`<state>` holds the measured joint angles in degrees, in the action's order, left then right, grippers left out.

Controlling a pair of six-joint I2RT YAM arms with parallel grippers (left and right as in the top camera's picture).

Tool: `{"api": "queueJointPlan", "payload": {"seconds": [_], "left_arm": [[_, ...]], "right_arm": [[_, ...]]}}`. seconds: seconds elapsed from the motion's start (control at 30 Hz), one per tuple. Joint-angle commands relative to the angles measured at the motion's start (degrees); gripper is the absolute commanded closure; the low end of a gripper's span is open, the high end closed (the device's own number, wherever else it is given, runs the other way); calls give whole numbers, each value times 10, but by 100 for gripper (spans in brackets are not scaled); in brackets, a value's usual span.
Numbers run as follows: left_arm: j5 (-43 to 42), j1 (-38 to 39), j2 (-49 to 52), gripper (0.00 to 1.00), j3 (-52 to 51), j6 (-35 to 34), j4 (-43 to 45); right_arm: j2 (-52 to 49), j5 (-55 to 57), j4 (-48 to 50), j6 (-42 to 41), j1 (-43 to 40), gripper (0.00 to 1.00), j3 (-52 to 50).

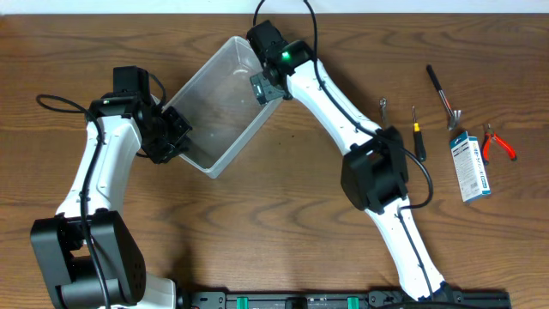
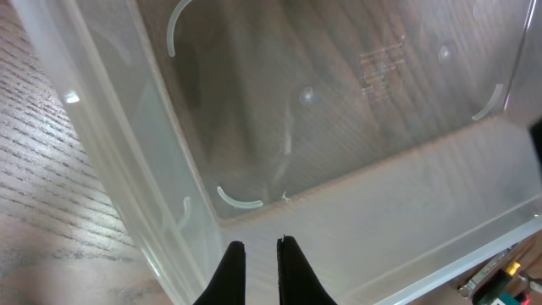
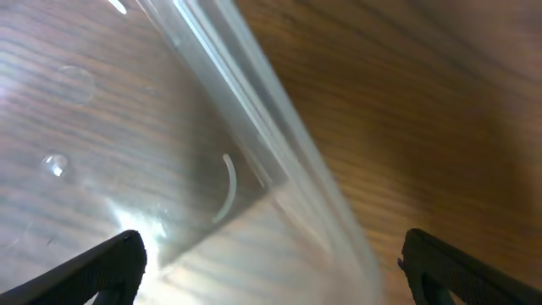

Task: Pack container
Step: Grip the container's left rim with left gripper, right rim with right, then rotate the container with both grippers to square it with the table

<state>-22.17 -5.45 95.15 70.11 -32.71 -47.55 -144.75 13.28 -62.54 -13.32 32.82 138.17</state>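
- The container [image 1: 214,94] lies slanted at upper centre of the tabletop [image 1: 283,215], empty.
- Left gripper [image 1: 176,130]: jaws closed at its lower-left wall, perhaps pinching the rim; the view is unclear.
- Right gripper [image 3: 271,263]: jaws wide open astride the right wall, gripping nothing.
- Likely step: steadying the container. Next, fetch a tool such as the pliers [image 1: 497,144], far right.

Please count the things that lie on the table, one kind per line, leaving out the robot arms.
Clear container: 1
Red-handled pliers: 1
Long black-handled tool: 1
Slim black-and-yellow tool: 1
Small silver tool: 1
Blue-and-white packet: 1
Total: 6
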Motion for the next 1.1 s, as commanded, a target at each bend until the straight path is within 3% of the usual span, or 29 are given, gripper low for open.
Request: {"api": "queueJointPlan", "payload": {"seconds": [0.0, 0.33, 0.47, 0.7, 1.07], "left_arm": [[-3, 1, 3, 94, 1, 12, -2], [-4, 1, 3, 94, 1, 12, -4], [-3, 1, 3, 94, 1, 12, -3], [-23, 1, 3, 94, 1, 16, -4], [-40, 14, 3, 94, 1, 59, -68]], "right_arm": [[72, 19, -21, -26, 3, 1, 9], [117, 30, -90, -72, 3, 1, 9], [112, 1, -61, -14, 3, 1, 9], [112, 2, 16, -13, -6, 1, 9], [90, 0, -15, -14, -19, 1, 8]]}}
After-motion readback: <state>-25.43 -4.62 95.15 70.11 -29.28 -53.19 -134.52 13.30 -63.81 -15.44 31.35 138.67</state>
